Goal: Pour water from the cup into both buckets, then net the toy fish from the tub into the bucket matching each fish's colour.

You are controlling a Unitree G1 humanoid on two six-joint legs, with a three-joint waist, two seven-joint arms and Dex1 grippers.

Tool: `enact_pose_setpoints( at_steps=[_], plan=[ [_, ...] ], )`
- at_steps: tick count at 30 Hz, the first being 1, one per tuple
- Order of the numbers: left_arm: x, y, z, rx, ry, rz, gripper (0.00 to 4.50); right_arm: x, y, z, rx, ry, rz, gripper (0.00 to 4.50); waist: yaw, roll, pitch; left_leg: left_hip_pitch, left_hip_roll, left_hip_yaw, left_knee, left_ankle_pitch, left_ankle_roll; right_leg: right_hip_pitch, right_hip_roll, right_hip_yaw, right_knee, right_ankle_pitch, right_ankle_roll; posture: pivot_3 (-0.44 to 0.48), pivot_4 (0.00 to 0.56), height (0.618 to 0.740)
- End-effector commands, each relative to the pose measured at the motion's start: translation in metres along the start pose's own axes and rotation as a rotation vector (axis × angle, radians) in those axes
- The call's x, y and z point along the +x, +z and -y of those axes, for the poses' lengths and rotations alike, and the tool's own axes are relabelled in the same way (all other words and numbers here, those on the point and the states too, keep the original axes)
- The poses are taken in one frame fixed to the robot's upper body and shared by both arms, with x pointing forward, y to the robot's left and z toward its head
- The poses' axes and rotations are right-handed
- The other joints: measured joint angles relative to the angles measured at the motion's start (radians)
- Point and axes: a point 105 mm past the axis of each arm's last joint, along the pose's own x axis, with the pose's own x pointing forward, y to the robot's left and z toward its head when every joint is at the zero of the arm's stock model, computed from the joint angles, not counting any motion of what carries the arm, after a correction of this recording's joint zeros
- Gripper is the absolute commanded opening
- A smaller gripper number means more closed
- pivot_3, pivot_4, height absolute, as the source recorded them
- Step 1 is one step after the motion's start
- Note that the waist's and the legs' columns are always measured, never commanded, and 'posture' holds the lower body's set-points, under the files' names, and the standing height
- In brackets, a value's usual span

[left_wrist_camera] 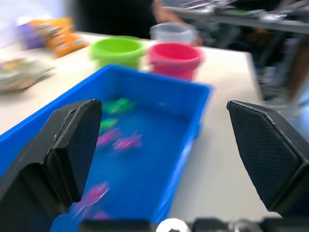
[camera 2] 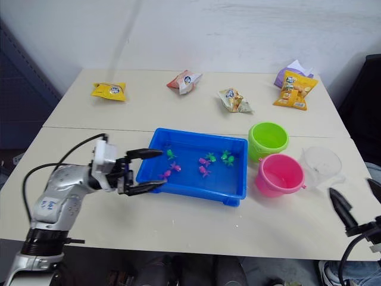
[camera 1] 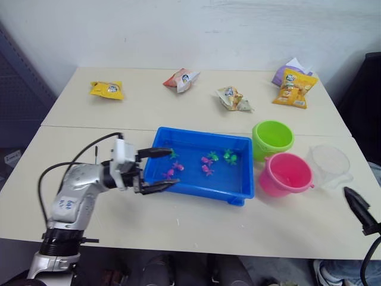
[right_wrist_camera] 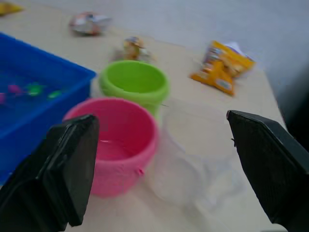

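Note:
The blue tub (camera 1: 202,192) sits mid-table with water and several pink toy fish (camera 1: 207,161) and green toy fish (camera 1: 230,157) in it. My left gripper (camera 1: 159,170) is open and empty, its fingers well above the tub's left end. To the tub's right stand the lime green bucket (camera 1: 272,137) and, nearer me, the pink bucket (camera 1: 286,174). The clear cup (camera 1: 329,164) stands upright just right of the pink bucket. My right gripper (camera 2: 357,199) hangs open and empty near the table's front right edge, a short way from the cup (right_wrist_camera: 183,169).
Snack packets lie along the back of the table: a yellow one (camera 1: 107,89), a red-white one (camera 1: 181,79), a pale one (camera 1: 233,98), an orange one (camera 1: 294,87) on a purple one (camera 1: 286,71). A seam (camera 1: 89,127) crosses the tabletop behind the tub.

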Motion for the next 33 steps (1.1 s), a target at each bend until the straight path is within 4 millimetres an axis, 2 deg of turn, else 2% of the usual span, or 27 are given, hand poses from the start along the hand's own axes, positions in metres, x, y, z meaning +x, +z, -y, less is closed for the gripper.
enact_pose_setpoints(
  at_steps=[1, 4, 5, 7, 9, 10, 12, 15, 17, 20, 22, 26, 28, 30, 33],
  plan=[
    [-0.025, 0.003, -0.021, 0.105, 0.220, 0.017, 4.50, 0.012, 0.014, -0.042, -0.119, 0.345, 0.050, 4.48, 0.003, -0.003, 0.001, 0.000, 0.000, 0.000, 0.000, 0.000, 0.000, 0.000, 0.000, 0.000, 0.000, 0.000, 0.000, 0.000, 0.150, 0.738],
    [-0.057, -0.003, -0.026, 0.130, 0.382, -0.042, 4.50, 0.024, 0.014, -0.052, -0.100, 0.458, 0.105, 4.48, 0.004, -0.006, 0.003, -0.001, 0.000, -0.002, 0.000, -0.001, 0.000, 0.001, -0.001, -0.002, -0.003, 0.000, 0.000, 0.000, 0.150, 0.738],
    [-0.078, -0.009, -0.030, 0.102, 0.491, -0.087, 4.50, 0.029, 0.011, -0.055, -0.093, 0.499, 0.120, 4.48, 0.003, -0.007, 0.003, -0.002, 0.000, -0.002, 0.000, -0.001, -0.001, 0.001, -0.001, -0.002, -0.003, 0.000, 0.000, 0.000, 0.150, 0.738],
    [-0.131, -0.019, -0.040, 0.089, 0.759, -0.203, 4.50, 0.041, 0.007, -0.060, -0.080, 0.554, 0.158, 4.48, -0.005, -0.010, 0.005, -0.002, 0.000, -0.002, 0.000, -0.002, -0.002, 0.001, -0.002, -0.002, -0.005, 0.000, 0.000, 0.000, 0.150, 0.738],
    [-0.196, -0.019, -0.038, 0.094, 1.051, -0.284, 4.50, 0.054, 0.004, -0.068, -0.039, 0.608, 0.199, 4.48, 0.000, -0.013, 0.007, -0.002, 0.001, -0.003, 0.000, -0.004, 0.002, 0.001, -0.002, -0.003, -0.005, 0.000, 0.000, 0.000, 0.150, 0.738],
    [-0.214, -0.019, -0.035, 0.098, 1.124, -0.313, 4.50, 0.057, 0.004, -0.073, -0.021, 0.628, 0.206, 4.48, 0.000, -0.014, 0.007, -0.002, 0.001, -0.003, 0.001, -0.004, 0.001, 0.001, -0.002, -0.004, -0.005, 0.000, 0.000, 0.000, 0.150, 0.738],
    [-0.243, -0.024, -0.017, 0.046, 1.235, -0.373, 4.50, 0.062, 0.006, -0.087, -0.037, 0.715, 0.230, 4.48, 0.001, -0.014, 0.007, -0.002, 0.001, -0.004, 0.000, -0.004, 0.001, 0.001, -0.003, -0.004, -0.005, 0.000, -0.001, 0.000, 0.150, 0.738],
    [-0.264, -0.030, 0.003, -0.044, 1.323, -0.425, 4.50, 0.069, 0.007, -0.095, -0.061, 0.760, 0.255, 4.48, 0.011, -0.013, 0.007, -0.002, 0.000, -0.004, 0.000, -0.006, 0.002, 0.001, -0.004, -0.005, -0.007, -0.001, -0.001, 0.000, 0.150, 0.738],
    [-0.257, -0.030, 0.008, -0.088, 1.296, -0.439, 4.50, 0.071, 0.009, -0.095, -0.051, 0.766, 0.268, 4.48, 0.030, -0.014, 0.007, -0.003, 0.000, -0.004, 0.001, -0.008, 0.000, 0.001, -0.005, -0.005, -0.007, -0.001, -0.001, 0.000, 0.150, 0.738],
    [-0.228, -0.027, 0.005, -0.158, 1.179, -0.420, 4.50, 0.072, 0.013, -0.095, -0.040, 0.771, 0.284, 4.48, 0.047, -0.015, 0.006, -0.004, 0.000, -0.006, 0.002, -0.010, -0.003, 0.001, -0.005, -0.006, -0.009, -0.001, -0.003, 0.000, 0.150, 0.738],
    [-0.207, -0.025, -0.005, -0.146, 1.094, -0.438, 4.50, 0.077, 0.019, -0.099, -0.037, 0.760, 0.309, 4.48, 0.051, -0.015, 0.007, -0.004, 0.000, -0.006, 0.002, -0.011, -0.004, 0.001, -0.005, -0.006, -0.009, -0.001, -0.003, 0.000, 0.150, 0.738],
    [-0.175, -0.025, -0.025, -0.175, 1.033, -0.459, 4.50, 0.084, 0.028, -0.104, -0.025, 0.743, 0.330, 4.48, 0.046, -0.011, 0.006, -0.004, 0.000, -0.005, 0.000, -0.010, -0.004, 0.001, -0.005, -0.006, -0.009, -0.001, -0.003, 0.000, 0.150, 0.738],
    [-0.156, -0.040, -0.038, -0.263, 1.048, -0.573, 4.50, 0.083, 0.027, -0.105, -0.016, 0.739, 0.323, 4.48, 0.043, -0.011, 0.006, -0.004, 0.000, -0.005, 0.000, -0.008, -0.002, 0.001, -0.005, -0.007, -0.009, -0.001, -0.003, 0.000, 0.150, 0.738],
    [-0.147, -0.048, -0.050, -0.297, 1.057, -0.657, 4.50, 0.084, 0.025, -0.107, -0.019, 0.730, 0.310, 4.48, 0.041, -0.011, 0.006, -0.004, 0.000, -0.005, 0.000, -0.007, -0.001, 0.001, -0.004, -0.008, -0.009, -0.001, -0.002, 0.000, 0.150, 0.738],
    [-0.134, -0.051, -0.070, -0.354, 1.075, -0.677, 4.50, 0.087, 0.025, -0.108, -0.042, 0.720, 0.308, 4.48, 0.030, -0.011, 0.006, -0.005, 0.000, -0.005, 0.002, -0.005, -0.005, 0.001, -0.003, -0.008, -0.007, -0.001, -0.002, 0.000, 0.150, 0.738]
  ],
)
